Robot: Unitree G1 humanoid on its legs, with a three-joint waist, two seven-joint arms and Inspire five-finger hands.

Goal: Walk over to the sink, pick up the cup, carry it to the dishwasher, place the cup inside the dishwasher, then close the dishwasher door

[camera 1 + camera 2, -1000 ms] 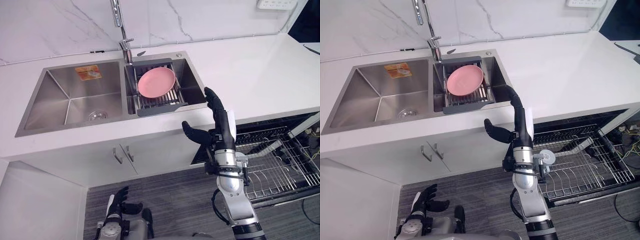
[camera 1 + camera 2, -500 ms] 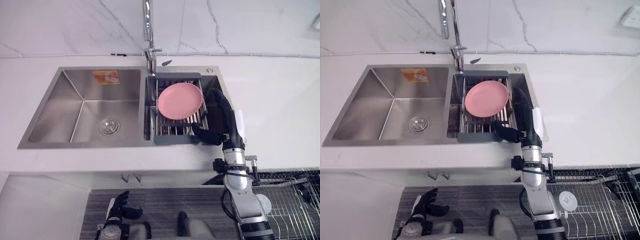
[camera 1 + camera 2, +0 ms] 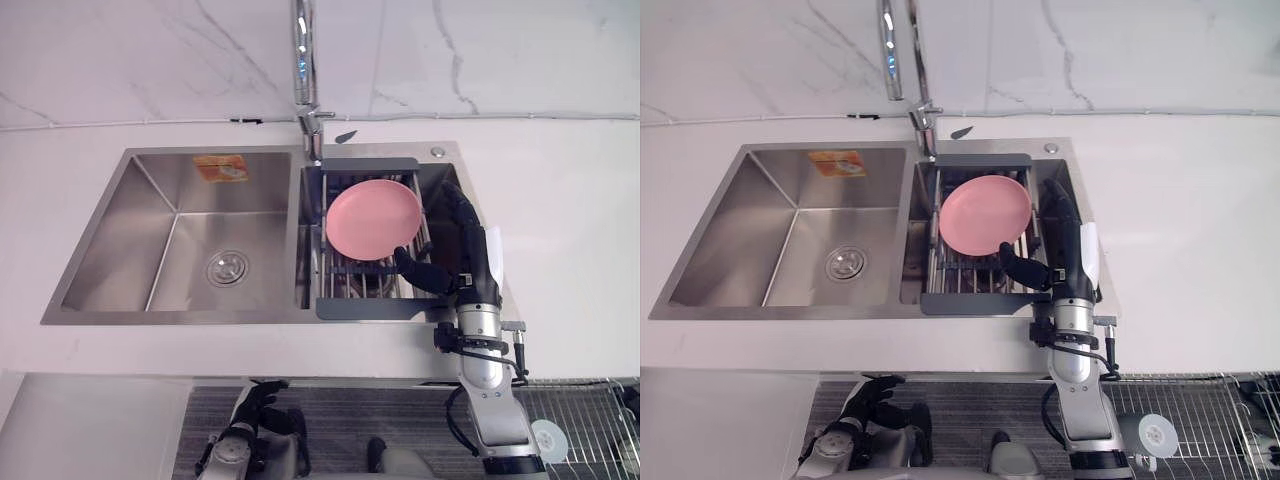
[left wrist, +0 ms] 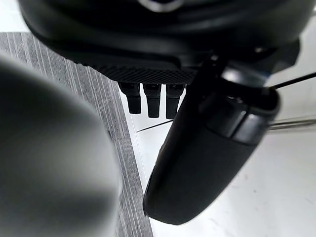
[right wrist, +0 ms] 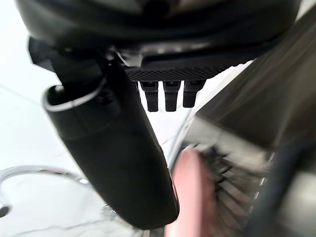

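My right hand [image 3: 462,238] is open and reaches over the counter edge into the right basin of the steel sink [image 3: 180,240]. Its fingers point toward the back wall and its thumb [image 3: 420,273] stands out toward a grey drying rack [image 3: 365,308]. A pink plate [image 3: 372,220] lies tilted in that rack, just left of the hand; the right wrist view has its pink rim [image 5: 190,197] close past the thumb. My left hand [image 3: 255,397] hangs open low by the floor.
A tall chrome faucet [image 3: 303,60] rises behind the rack. White countertop [image 3: 570,220] surrounds the sink, with a marble wall behind. The open dishwasher's wire rack [image 3: 1205,420] shows at the lower right, with a small white round thing [image 3: 1157,435] in it.
The camera has come closer and squared up over the sink. My right hand went forward from the counter's front edge into the right basin beside the plate.
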